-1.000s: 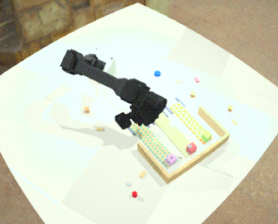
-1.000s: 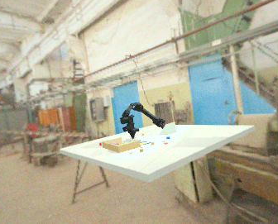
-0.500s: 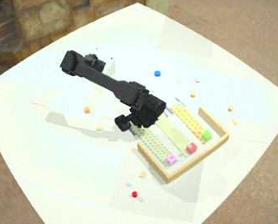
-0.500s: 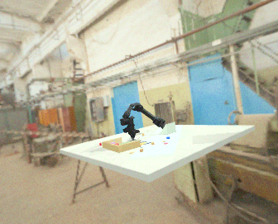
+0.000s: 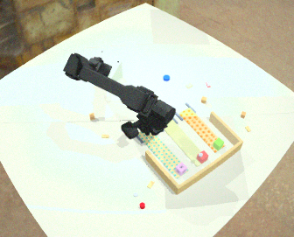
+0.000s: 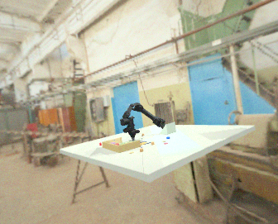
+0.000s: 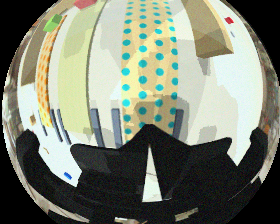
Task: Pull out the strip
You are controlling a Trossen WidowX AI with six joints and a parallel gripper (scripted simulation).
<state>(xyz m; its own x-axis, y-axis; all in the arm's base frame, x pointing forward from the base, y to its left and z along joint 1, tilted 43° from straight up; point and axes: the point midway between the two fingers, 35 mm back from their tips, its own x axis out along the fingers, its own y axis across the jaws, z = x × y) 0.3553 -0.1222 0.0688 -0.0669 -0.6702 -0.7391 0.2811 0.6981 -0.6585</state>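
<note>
The labelled cube [image 5: 181, 168] is purple with a dark mark on top. It rests at the far end of the yellow strip with teal dots [image 5: 164, 154] [image 7: 146, 66], inside the open wooden tray [image 5: 207, 169] [image 7: 209, 35] [image 6: 119, 146]. My gripper [image 5: 141, 135] [image 7: 148, 127] [image 6: 131, 138] is shut, with its tips down at this strip's near end, outside the tray mouth. I see nothing held between the fingers. A red cube [image 5: 202, 156] sits on the plain pale strip [image 5: 183, 141]. A green cube [image 5: 218, 143] [image 7: 53, 22] sits on the orange dotted strip [image 5: 199, 125].
Small grey tabs [image 7: 94, 125] stick out at the strips' near ends. A blue disc [image 5: 166, 77] lies beyond the tray and a red disc [image 5: 142, 205] lies near the front. Small tan bits [image 5: 92, 115] [image 5: 204, 100] are scattered on the white table.
</note>
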